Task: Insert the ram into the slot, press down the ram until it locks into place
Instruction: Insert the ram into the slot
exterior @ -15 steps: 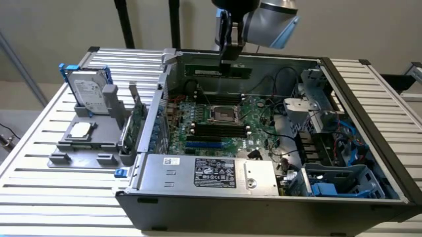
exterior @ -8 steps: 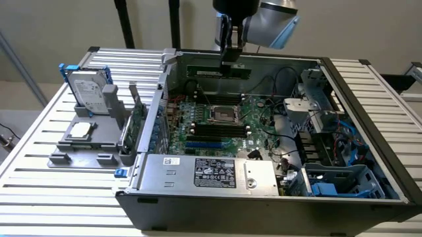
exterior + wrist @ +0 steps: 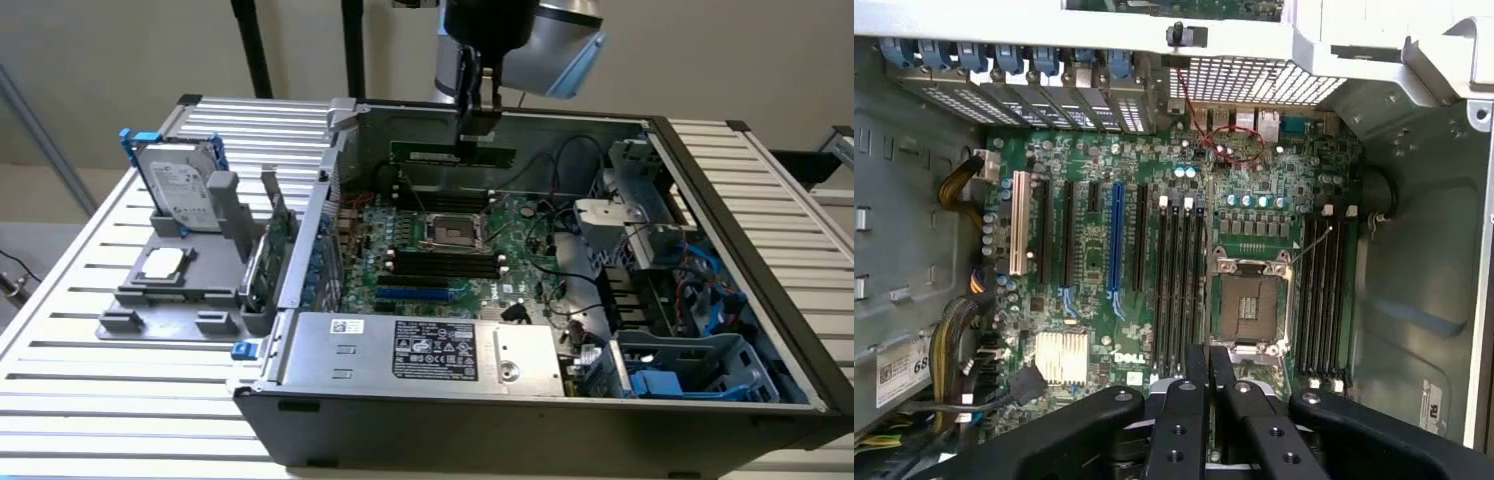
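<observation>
Ram is held in the claw, and the claw's fingers are pressed together on the stick's top edge. The thin green stick is kept level and is hung just under the claw. It is held up in the air near the far wall of the open computer case. It is kept well apart from the green board below it.

Two groups of long black slots are seen on the board. One group is set on each side of the square silver socket.

In the wrist view the claw's black fingers are seen close together. They are seen near the end of the slots that lie just beside the socket. Which slot the stick is lined up with cannot be told. A blue slot is seen farther off, past that same group.
</observation>
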Robot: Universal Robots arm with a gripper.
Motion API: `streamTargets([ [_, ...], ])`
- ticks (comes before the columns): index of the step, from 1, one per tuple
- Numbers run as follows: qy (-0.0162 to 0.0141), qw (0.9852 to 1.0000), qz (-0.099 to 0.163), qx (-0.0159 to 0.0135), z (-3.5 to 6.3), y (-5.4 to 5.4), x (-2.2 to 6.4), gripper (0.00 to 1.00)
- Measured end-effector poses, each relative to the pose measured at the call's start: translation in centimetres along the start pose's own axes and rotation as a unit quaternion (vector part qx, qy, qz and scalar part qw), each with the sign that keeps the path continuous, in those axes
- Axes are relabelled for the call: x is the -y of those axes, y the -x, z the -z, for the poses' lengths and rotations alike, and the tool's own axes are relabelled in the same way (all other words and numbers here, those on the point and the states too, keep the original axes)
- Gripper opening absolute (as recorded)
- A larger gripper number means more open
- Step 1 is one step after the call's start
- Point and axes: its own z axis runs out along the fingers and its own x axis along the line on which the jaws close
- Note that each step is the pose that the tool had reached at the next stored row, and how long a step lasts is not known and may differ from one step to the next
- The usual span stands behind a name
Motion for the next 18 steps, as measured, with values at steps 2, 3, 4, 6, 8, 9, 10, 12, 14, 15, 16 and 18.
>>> streamTargets([
  [2,0.0000,1.0000,0.000,0.0000,-0.35,0.0,0.16,0.13],
  [3,0.0000,1.0000,0.000,0.0000,-0.53,0.0,0.19,0.13],
  [4,0.0000,1.0000,0.000,0.0000,-0.71,-0.1,0.20,0.13],
  [6,0.0000,1.0000,-0.001,0.0000,-1.08,-0.1,0.23,0.13],
  [8,0.0000,1.0000,-0.001,0.0000,-1.44,-0.1,0.25,0.13],
  [9,-0.0001,1.0000,-0.002,0.0001,-1.62,-0.2,0.25,0.13],
  [10,-0.0001,1.0000,-0.003,0.0002,-1.80,-0.2,0.26,0.13],
  [12,-0.0001,1.0000,-0.006,0.0003,-2.17,-0.2,0.27,0.13],
  [14,-0.0006,0.9999,-0.011,0.0005,-2.53,-0.3,0.29,0.13],
  [15,-0.0010,0.9999,-0.015,0.0006,-2.71,-0.4,0.29,0.13],
  [16,-0.0013,0.9998,-0.018,0.0007,-2.89,-0.4,0.30,0.13],
  [18,-0.0016,0.9997,-0.023,0.0009,-3.26,-0.5,0.31,0.13],
])
